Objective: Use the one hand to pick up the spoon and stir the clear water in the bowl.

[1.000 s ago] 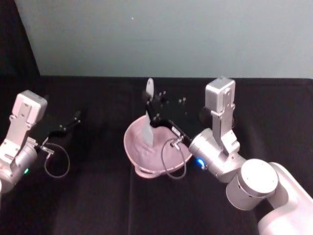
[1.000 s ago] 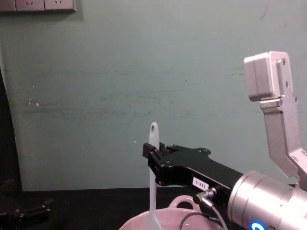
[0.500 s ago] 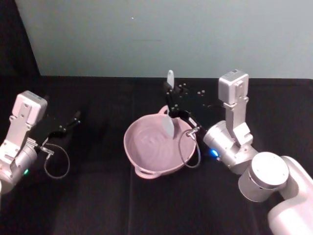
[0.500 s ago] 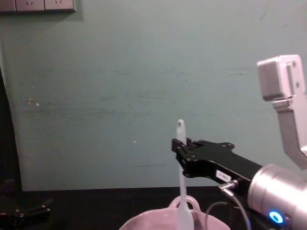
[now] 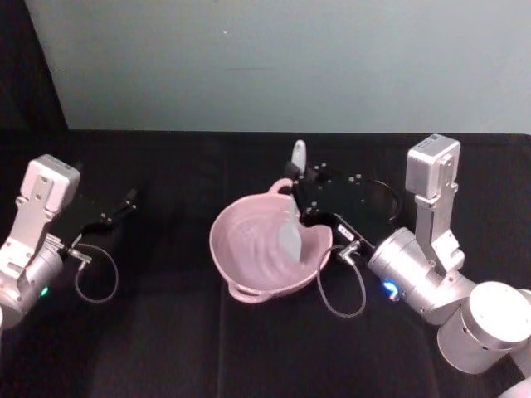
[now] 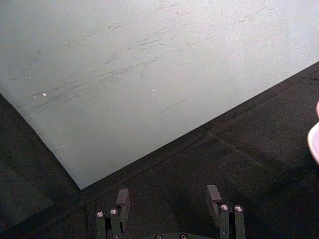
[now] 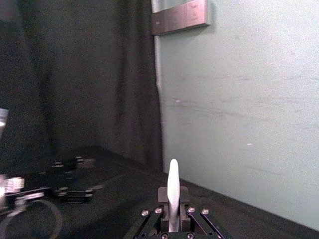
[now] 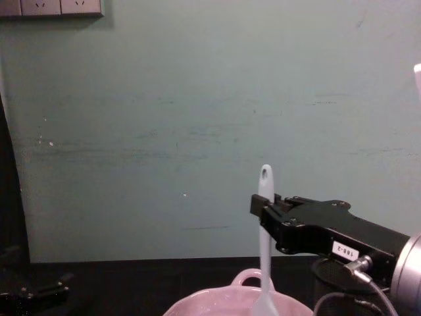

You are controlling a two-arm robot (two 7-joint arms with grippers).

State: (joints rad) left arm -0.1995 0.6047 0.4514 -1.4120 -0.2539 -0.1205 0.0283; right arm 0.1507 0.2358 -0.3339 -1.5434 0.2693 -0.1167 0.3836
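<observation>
Black-draped table point(image 5: 166, 332), teal wall point(image 5: 290, 58) behind.
Item: pink bowl point(image 5: 241, 253), mid-table.
Item: white spoon point(image 5: 291, 239), upright, its scoop down inside the bowl toward the right side.
My right gripper point(image 5: 301, 195): clamped on the spoon's handle above the rim.
My left gripper point(image 6: 168, 199): fingers apart, empty, parked at far left.

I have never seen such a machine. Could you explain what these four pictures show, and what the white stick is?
This is a robot with two arms, each ending in a black two-finger claw. One picture looks down from its head, one looks forward from its chest, and two come from cameras on its wrists. On the black table stands a pale pink bowl. The right claw is shut on the white stick, a plastic spoon, held upright with its scoop end down in the bowl. The left claw is open at the left side, apart from the bowl, and holds nothing.
</observation>
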